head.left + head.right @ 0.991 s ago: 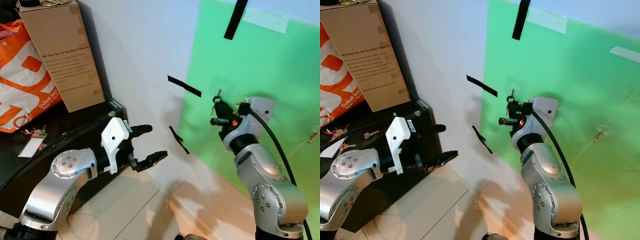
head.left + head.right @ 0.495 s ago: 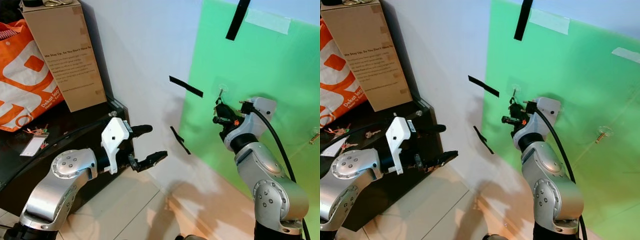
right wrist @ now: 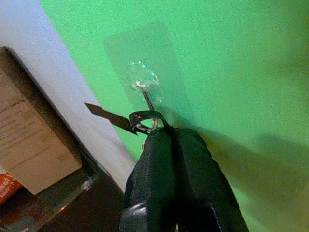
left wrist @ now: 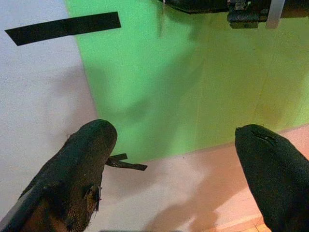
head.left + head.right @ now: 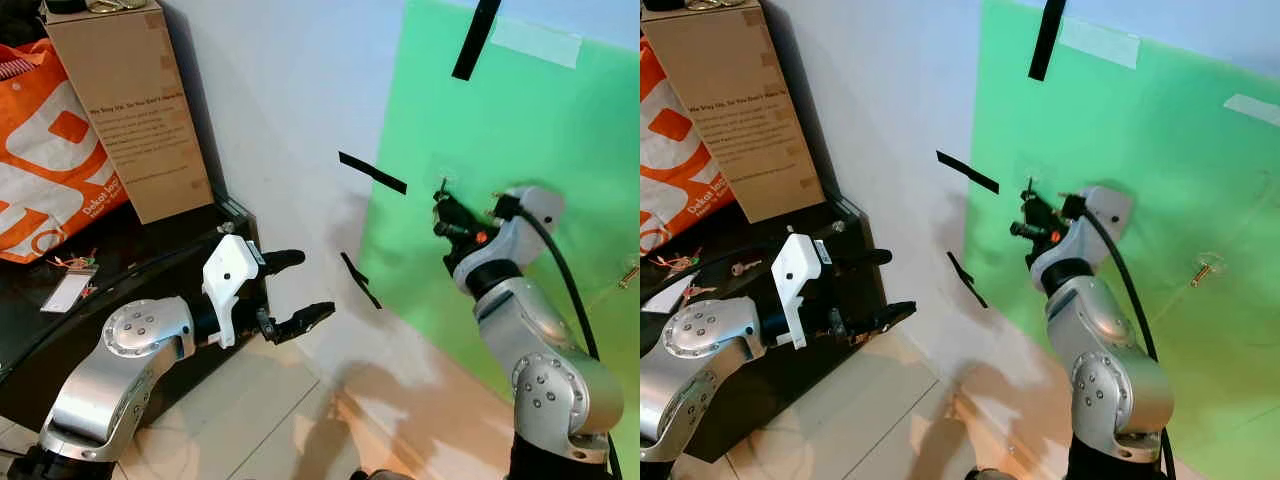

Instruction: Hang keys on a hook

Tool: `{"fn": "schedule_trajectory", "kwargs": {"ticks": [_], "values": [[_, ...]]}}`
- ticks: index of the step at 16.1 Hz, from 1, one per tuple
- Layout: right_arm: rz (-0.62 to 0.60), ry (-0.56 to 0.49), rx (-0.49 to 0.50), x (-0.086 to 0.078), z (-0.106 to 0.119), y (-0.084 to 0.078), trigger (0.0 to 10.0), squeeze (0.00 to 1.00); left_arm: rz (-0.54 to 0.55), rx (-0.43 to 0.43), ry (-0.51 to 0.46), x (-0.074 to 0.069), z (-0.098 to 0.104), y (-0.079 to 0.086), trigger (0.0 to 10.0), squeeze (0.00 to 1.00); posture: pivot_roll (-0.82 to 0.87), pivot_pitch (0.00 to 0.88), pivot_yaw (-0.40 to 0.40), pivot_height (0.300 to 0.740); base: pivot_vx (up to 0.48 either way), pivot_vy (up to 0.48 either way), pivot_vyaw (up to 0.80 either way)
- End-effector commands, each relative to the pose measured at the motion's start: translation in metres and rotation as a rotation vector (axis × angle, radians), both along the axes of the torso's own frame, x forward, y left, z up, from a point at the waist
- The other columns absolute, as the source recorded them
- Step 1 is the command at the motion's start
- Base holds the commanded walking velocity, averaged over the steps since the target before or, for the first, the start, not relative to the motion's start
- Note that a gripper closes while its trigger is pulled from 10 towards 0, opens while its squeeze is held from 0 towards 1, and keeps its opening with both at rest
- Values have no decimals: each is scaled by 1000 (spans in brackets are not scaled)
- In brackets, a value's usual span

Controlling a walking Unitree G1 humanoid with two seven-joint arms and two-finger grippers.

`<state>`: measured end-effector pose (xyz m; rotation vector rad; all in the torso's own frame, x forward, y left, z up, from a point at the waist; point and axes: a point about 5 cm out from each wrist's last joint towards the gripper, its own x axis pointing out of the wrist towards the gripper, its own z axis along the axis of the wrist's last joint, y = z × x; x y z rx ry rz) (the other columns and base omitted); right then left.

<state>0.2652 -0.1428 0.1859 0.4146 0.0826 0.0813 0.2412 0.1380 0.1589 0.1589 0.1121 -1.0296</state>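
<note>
Up, right pincer presses key ring against hook.

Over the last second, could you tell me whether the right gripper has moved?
Yes. The right gripper, shut on the key ring, has shifted slightly up and toward the green sheet, closing on the clear hook.

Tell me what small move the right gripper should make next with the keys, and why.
Probably ease the key ring down over the hook before letting go. The right gripper is shut on the ring and holds it right at the clear stick-on hook on the green sheet, but I cannot tell whether the ring has caught yet.
</note>
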Motion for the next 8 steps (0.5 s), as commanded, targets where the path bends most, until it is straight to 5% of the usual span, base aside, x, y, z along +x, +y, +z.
{"fn": "schedule_trajectory", "kwargs": {"ticks": [1,8], "values": [[-3,-22,48,0,7,3,10000,0,-23,1,-8,-1,4,-3,10000,0,-44,0,1,740,0,0,0],[9,116,186,-1,-8,4,10000,0,-24,-1,-4,-2,3,-3,10000,0,-44,0,1,740,0,0,0]]}}
